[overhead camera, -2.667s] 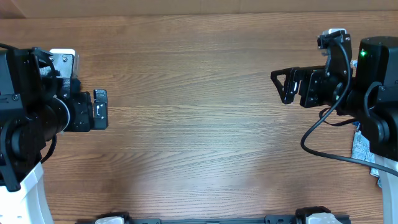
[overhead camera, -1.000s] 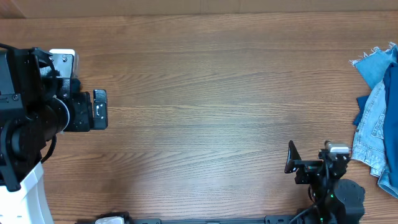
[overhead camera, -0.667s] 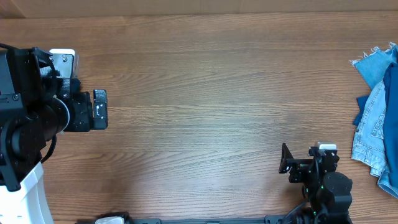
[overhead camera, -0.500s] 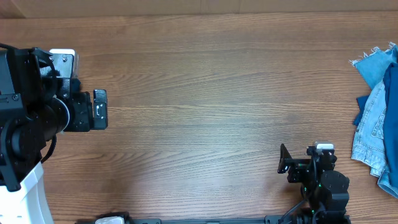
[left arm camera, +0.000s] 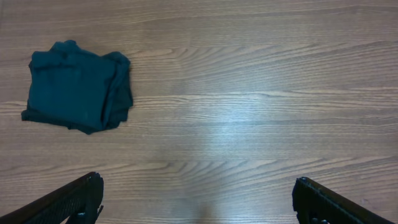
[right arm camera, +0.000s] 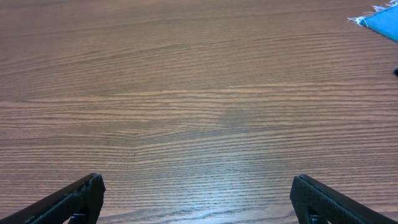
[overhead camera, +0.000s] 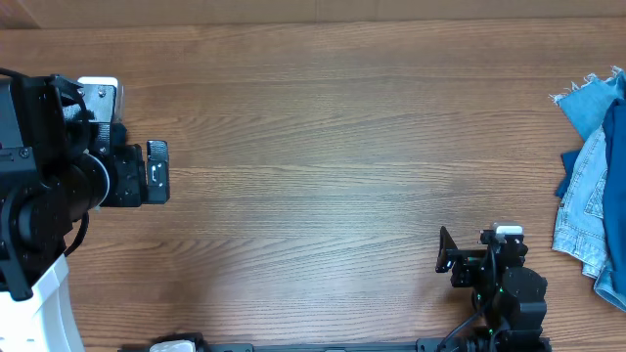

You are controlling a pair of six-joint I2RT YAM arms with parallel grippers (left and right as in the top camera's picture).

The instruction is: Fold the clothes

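The left pincer (left arm camera: 198, 182) stands released, its two black fingers (left arm camera: 74, 200) spread wide at the lower corners of the left wrist view with nothing between them but bare wood. The right pincer (right arm camera: 196, 181) is released in the same way: both fingers (right arm camera: 323, 202) are far apart and it grasps nothing.

Beyond the left pincer, up and to the left in the wrist view, one dark navy garment (left arm camera: 78, 87) lies on the table (overhead camera: 323, 147). It is gathered into a rough, squarish bundle with layered edges along its right side, and it lies well apart from the fingers.

Beyond the right pincer, one frayed corner of blue denim (right arm camera: 380, 15) shows at the top right of the right wrist view, well apart from the fingers.

From overhead, the left arm (overhead camera: 49, 186) sits at the left edge of the table. The right arm (overhead camera: 504, 288) is low, near the front edge on the right. At the right edge lies the denim pile (overhead camera: 585, 210), cut off by the frame. Three pieces can be told in it: one pale, washed piece, one brighter blue piece with a frayed edge (overhead camera: 592, 103) above it, and one dark blue piece along the right edge. A narrow dark blue strip (overhead camera: 567, 181) shows between the first two. Whether the pile holds more cannot be told. The right arm is near the pile but not touching it.
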